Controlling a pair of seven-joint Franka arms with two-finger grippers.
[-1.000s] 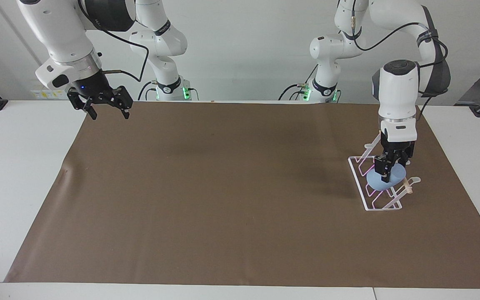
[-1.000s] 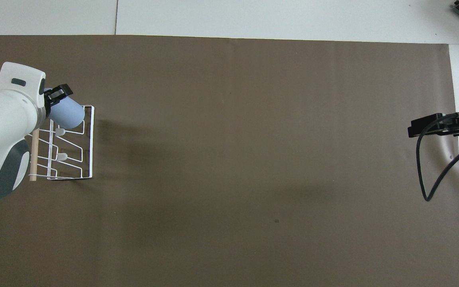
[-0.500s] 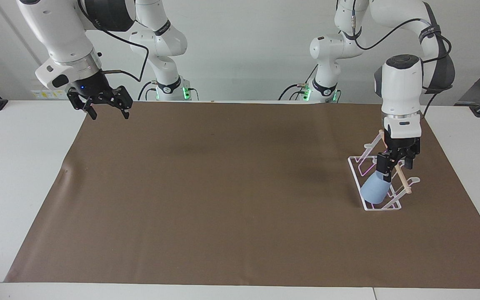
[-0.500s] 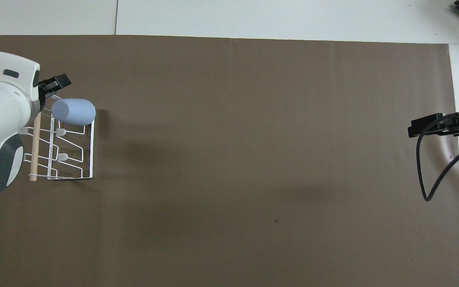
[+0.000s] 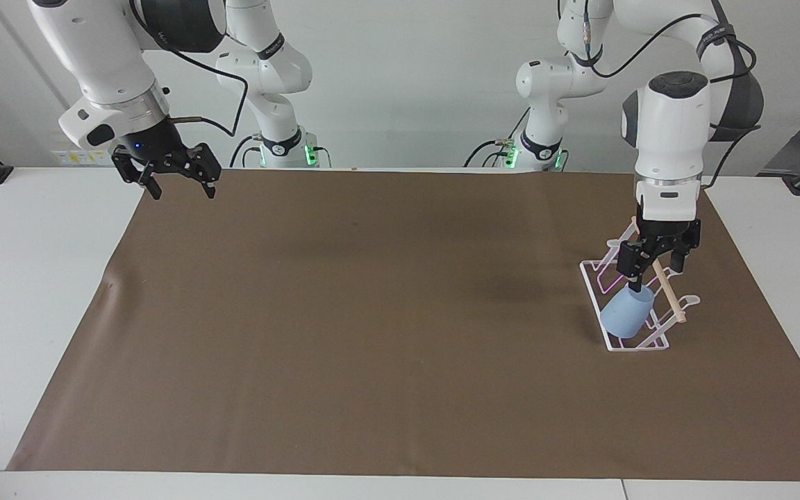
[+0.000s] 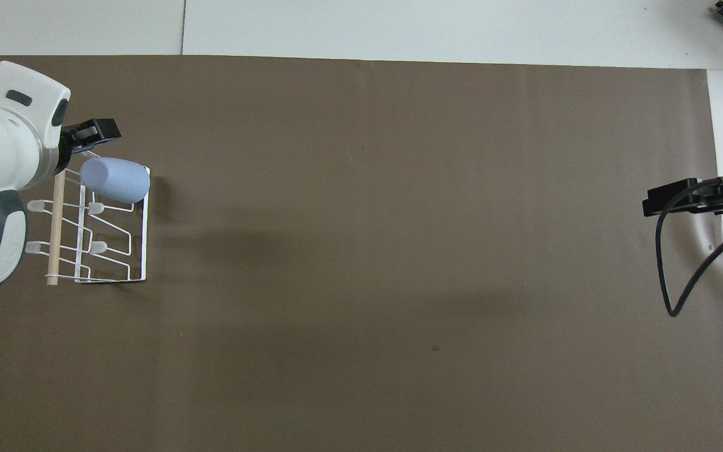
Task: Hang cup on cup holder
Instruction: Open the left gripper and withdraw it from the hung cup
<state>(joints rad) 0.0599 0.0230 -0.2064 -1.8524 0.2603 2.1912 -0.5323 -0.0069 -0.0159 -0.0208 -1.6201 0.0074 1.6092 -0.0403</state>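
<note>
A: Right gripper [image 5: 178, 186]?
B: Jaws spread, empty, waiting over the mat's side edge.
A: Cup [image 5: 626, 312]?
B: Tilted on the rack [image 5: 594, 288], farthest prong from the robots.
A: Left gripper [image 5: 653, 269]?
B: Just above the cup, jaws released.

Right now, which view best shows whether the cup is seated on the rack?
The facing view: the cup sits tilted on a prong of the cup holder, the open left pincer above it. The overhead view shows only its top and side outline.
</note>
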